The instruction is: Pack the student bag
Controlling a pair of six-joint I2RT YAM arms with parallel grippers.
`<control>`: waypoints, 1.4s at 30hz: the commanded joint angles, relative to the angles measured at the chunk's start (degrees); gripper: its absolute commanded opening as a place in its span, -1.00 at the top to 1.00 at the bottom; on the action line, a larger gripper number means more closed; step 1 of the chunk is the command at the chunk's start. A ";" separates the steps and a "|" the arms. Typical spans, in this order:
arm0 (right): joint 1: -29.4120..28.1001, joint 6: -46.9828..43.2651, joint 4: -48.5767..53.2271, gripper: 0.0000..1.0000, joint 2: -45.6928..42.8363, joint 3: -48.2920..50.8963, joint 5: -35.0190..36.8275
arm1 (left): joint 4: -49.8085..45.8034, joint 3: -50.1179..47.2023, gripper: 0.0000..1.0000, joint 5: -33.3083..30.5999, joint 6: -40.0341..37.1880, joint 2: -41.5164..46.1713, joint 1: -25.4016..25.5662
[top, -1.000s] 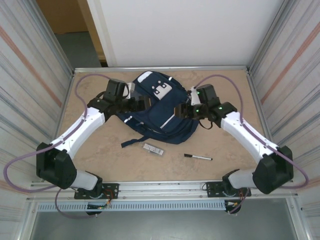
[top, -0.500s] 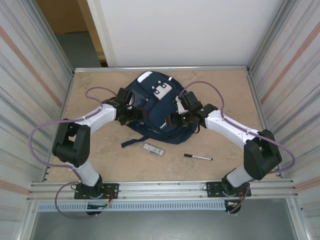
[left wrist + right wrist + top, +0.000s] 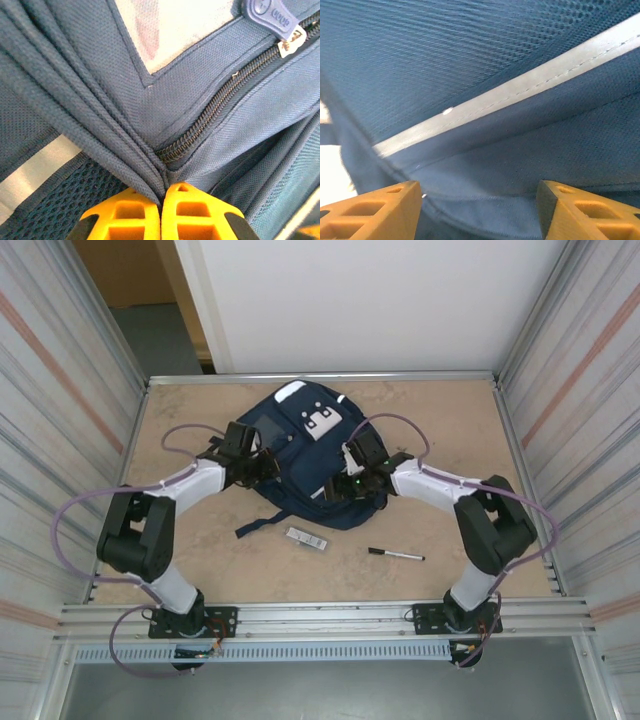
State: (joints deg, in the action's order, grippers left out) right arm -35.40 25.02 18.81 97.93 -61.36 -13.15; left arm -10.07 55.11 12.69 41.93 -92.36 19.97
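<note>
The bag (image 3: 312, 462) lies on the table (image 3: 455, 425), in the middle toward the far side, between both arms. The left gripper (image 3: 162, 191) is clenched on a fold of the bag cloth, just beside a zipper (image 3: 220, 107). The right gripper (image 3: 479, 194) is at the bag's right side; its jaws are released and stand wide apart, with blue cloth between them. A pen (image 3: 395, 554) and a small flat item (image 3: 306, 538) lie near the bag, on its near side.

Left fingers (image 3: 125, 216) pressed together, right fingers (image 3: 370, 212) spread apart.
</note>
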 commanded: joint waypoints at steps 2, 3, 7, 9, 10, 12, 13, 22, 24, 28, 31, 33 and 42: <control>2.60 0.12 -4.45 -0.19 6.07 -5.10 0.55 | 1.50 -4.23 1.00 2.84 4.79 6.00 -0.10; 3.47 0.52 -4.57 -0.17 7.66 -6.69 0.10 | 2.31 -5.36 1.00 3.31 5.77 6.80 -0.06; 5.19 0.96 -7.21 -0.14 11.87 -10.78 0.14 | 4.95 -8.40 1.00 5.24 10.14 7.64 0.03; 6.50 0.31 -8.52 -0.11 15.25 -14.52 -1.79 | 6.91 -9.96 1.00 4.95 14.05 7.61 0.98; 7.37 0.33 -8.46 -0.11 16.77 -16.53 -3.36 | 7.80 -10.64 1.00 3.95 15.48 7.67 1.92; 9.36 2.76 -8.59 -0.08 18.65 -19.43 -7.45 | 8.59 -10.70 1.00 1.80 18.20 7.31 4.09; 9.86 3.93 -9.20 -0.07 18.19 -19.39 -8.67 | 8.40 -10.28 1.00 1.46 19.08 6.90 4.60; 3.92 -9.25 -14.45 -0.17 -3.37 1.45 0.10 | 9.27 -10.77 1.00 4.44 29.04 7.28 5.04; 1.54 -13.82 -15.82 -0.19 -7.38 5.31 0.14 | 10.23 -11.77 1.00 5.31 30.85 7.80 5.06; -5.19 -22.29 -13.17 -0.21 -10.58 6.06 1.68 | 12.25 -11.76 1.00 7.83 31.55 6.84 5.13; -9.80 -29.32 -10.90 -0.22 -7.45 2.81 4.18 | 12.51 -10.73 1.00 10.76 30.31 5.49 4.99; -13.42 -37.57 -14.18 -0.23 -6.04 3.90 6.26 | 13.48 -10.94 1.00 11.82 30.99 5.02 4.95; -13.70 -57.45 -39.89 -0.22 -3.70 14.22 2.22 | 11.91 -12.41 1.00 14.26 29.14 7.83 5.08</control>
State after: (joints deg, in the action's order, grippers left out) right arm -49.71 -25.10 -12.53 93.71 -46.68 -11.92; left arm 2.20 43.55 22.22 72.36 -86.96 24.49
